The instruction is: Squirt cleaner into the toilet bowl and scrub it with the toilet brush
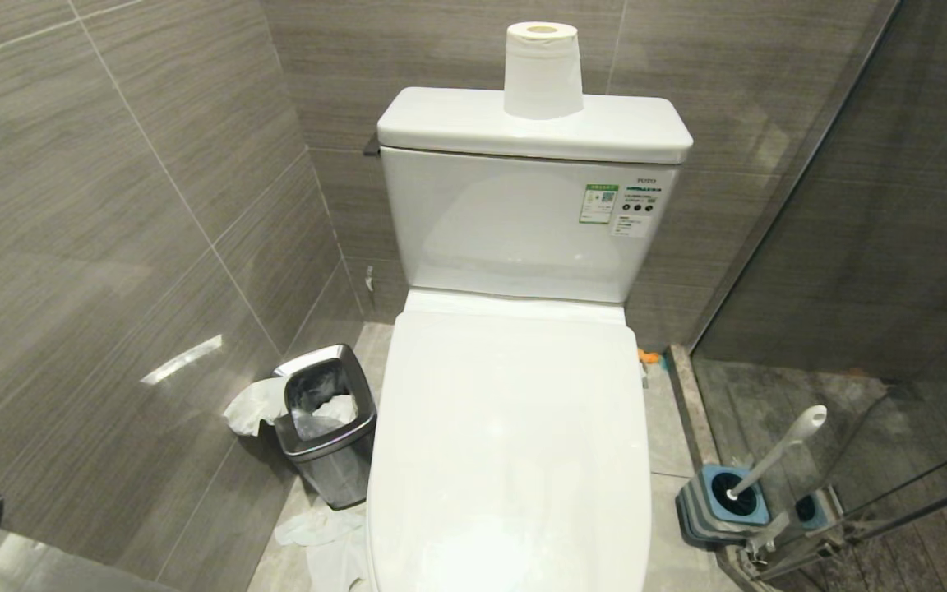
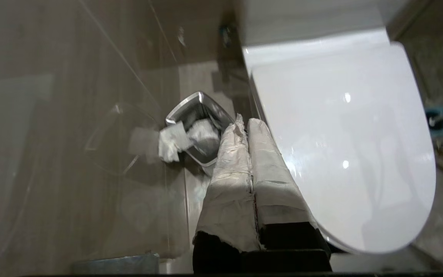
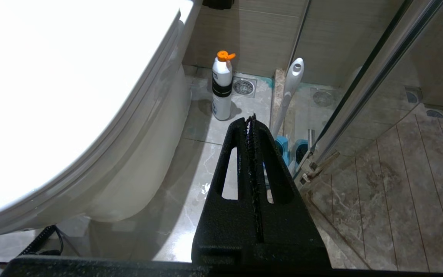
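Beside closed left fingers [image 2: 244, 127], toilet bowl [image 2: 344, 134]

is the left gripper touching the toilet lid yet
Cannot tell. In the left wrist view the left gripper, fingers shut, overlaps the closed lid's edge with no visible gap, but it may simply be nearer the camera.

Light comes from overhead and glares off the toilet bowl [image 1: 515, 427] lid, which is blown out white in the right wrist view. The left wrist view is dim and motion-blurred. The tiled wall [image 1: 95, 247] shows soft reflections.
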### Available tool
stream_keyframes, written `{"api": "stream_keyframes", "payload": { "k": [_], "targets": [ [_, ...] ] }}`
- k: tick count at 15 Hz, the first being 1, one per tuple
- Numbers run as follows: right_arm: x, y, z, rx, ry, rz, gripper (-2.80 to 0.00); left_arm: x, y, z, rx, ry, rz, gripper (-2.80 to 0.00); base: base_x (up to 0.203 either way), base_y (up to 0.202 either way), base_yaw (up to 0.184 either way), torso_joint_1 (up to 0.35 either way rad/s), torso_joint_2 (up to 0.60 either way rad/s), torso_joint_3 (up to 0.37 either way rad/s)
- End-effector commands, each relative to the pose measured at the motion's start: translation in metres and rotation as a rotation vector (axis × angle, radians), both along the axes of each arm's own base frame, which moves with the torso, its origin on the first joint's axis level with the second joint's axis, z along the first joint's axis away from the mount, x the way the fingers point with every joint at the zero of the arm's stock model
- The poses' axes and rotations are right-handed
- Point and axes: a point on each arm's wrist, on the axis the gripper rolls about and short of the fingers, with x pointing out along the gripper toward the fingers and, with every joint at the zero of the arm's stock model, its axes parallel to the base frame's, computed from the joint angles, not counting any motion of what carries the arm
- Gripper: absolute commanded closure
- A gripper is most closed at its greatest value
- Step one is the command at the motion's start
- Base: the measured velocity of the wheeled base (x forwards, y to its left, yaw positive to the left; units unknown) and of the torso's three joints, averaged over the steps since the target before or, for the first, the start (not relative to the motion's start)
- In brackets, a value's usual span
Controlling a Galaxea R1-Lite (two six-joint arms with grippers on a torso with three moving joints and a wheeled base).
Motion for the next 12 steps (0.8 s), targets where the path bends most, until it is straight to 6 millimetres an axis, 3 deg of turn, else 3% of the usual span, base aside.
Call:
{"api": "stream_keyframes", "payload": {
  "k": [1, 5, 8, 10, 12],
  "targets": [
    [0.000, 0.000, 0.000, 0.000, 0.000, 0.000, 0.00, -0.039, 0.027, 0.013, -0.074, -0.127, 0.075, 0.00, 0.000, 0.000, 0.000, 0.000, 0.00, 0.000],
    [0.000, 0.000, 0.000, 0.000, 0.002, 0.000, 0.00, -0.097, 0.047, 0.016, -0.116, -0.282, 0.113, 0.00, 0.000, 0.000, 0.000, 0.000, 0.00, 0.000],
    [0.000, 0.000, 0.000, 0.000, 0.002, 0.000, 0.00, -0.134, 0.047, 0.011, -0.094, -0.366, 0.108, 0.00, 0.000, 0.000, 0.000, 0.000, 0.00, 0.000],
    [0.000, 0.000, 0.000, 0.000, 0.000, 0.000, 0.00, -0.159, 0.043, 0.003, -0.053, -0.409, 0.001, 0.00, 0.000, 0.000, 0.000, 0.000, 0.00, 0.000],
    [0.000, 0.000, 0.000, 0.000, 0.002, 0.000, 0.00, -0.173, 0.039, -0.006, -0.029, -0.422, -0.028, 0.00, 0.000, 0.000, 0.000, 0.000, 0.00, 0.000]
  ]
}}
